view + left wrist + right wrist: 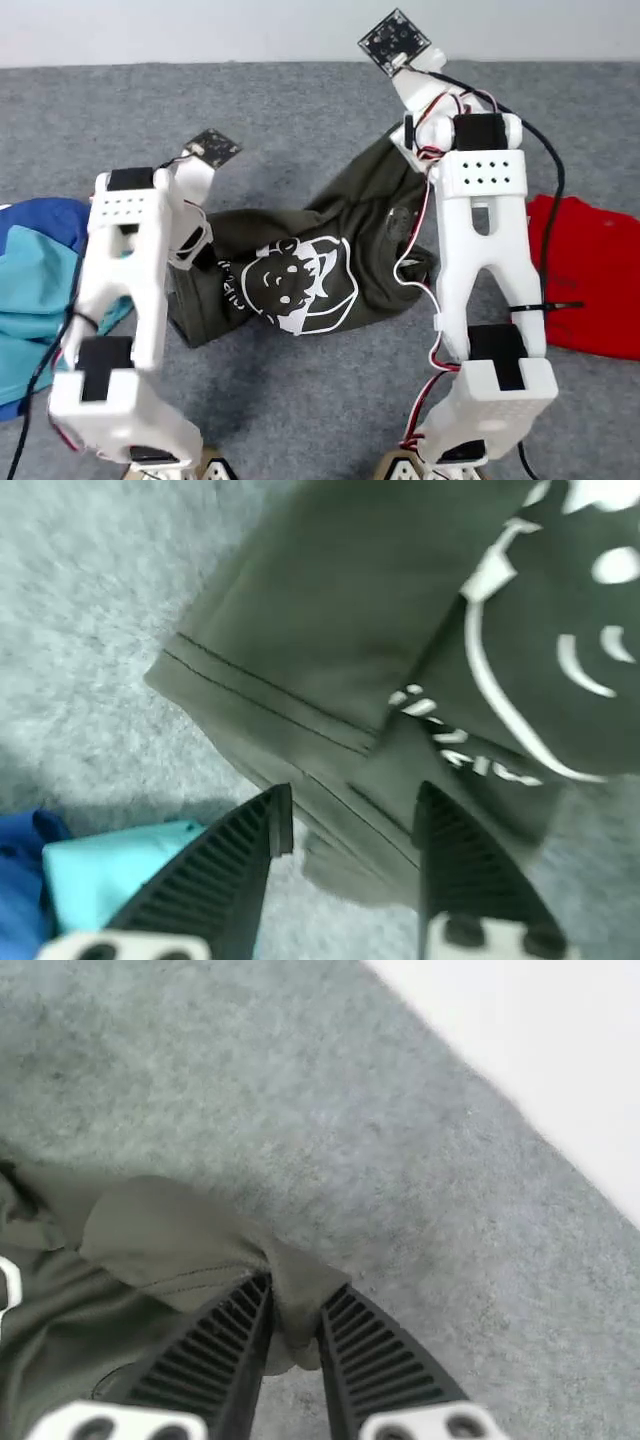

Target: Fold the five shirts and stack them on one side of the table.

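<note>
1. Far left edge of the desk (300, 110): a rumpled blue cloth shirt (45, 222) touching a turquoise cloth shirt (35, 290). Looks heaped rather than squarely folded, though hard to tell for sure.
2. Next along, the left gripper (352, 798). Stands open with jaws well apart and holds nothing. Hangs just over the stitched hem of the dark olive-green cloth shirt (300, 270), near the turquoise one.
3. Middle of the desk: that olive shirt, bunched and partly doubled over between the two arms, with its white cartoon print facing up.
4. Then the right gripper (298, 1292). Pinches shut on a fold at the olive shirt's far edge, with fabric bulging out between the jaws.
5. Far right: a red cloth shirt (590, 270), lying loose and well apart from the heap at the left.
6. Progress, as a judgement:
   - Counts four shirts, none clearly finished.
   - Takes the olive one as the shirt in hand, mid-fold.
   - Leaves the red one to fold, then the stacking on one side.
   - Puts the task well short of done.
7. Underneath everything: a grey, felt-like covering across the desk. Beyond its far edge: a plain pale wall (200, 30).
</note>
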Available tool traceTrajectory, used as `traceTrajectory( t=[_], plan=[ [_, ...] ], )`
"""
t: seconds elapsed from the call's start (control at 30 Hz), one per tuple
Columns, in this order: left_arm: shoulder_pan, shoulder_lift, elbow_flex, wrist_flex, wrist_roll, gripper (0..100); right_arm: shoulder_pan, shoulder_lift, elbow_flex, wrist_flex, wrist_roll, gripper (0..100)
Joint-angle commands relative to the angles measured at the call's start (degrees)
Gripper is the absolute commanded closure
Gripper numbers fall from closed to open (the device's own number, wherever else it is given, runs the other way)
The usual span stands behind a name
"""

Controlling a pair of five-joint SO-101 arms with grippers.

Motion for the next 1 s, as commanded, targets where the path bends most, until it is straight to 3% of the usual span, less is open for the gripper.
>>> traceTrajectory(
  t=[0.0,0.27,0.67,0.77,0.97],
  plan=[
    [-0.09,4.75,-6.99,1.85,-3.16,79,-0.31,-0.84,-0.44,0.57,-0.62,98.9],
    [-0.88,14.15,-17.1,2.55,-3.52,79,-0.31,-0.84,-0.53,0.57,-0.62,98.9],
    [-0.88,22.42,-22.2,3.52,-6.07,93,0.13,-0.92,-0.62,0.57,-0.53,98.9],
    [-0.97,22.42,-27.3,8.53,-7.65,99,0.13,-1.1,-1.05,0.57,-0.53,98.9],
    [-0.97,22.42,-49.98,22.07,-8.62,99,0.13,-5.05,-4.75,0.48,-0.53,98.9]
  ],
)
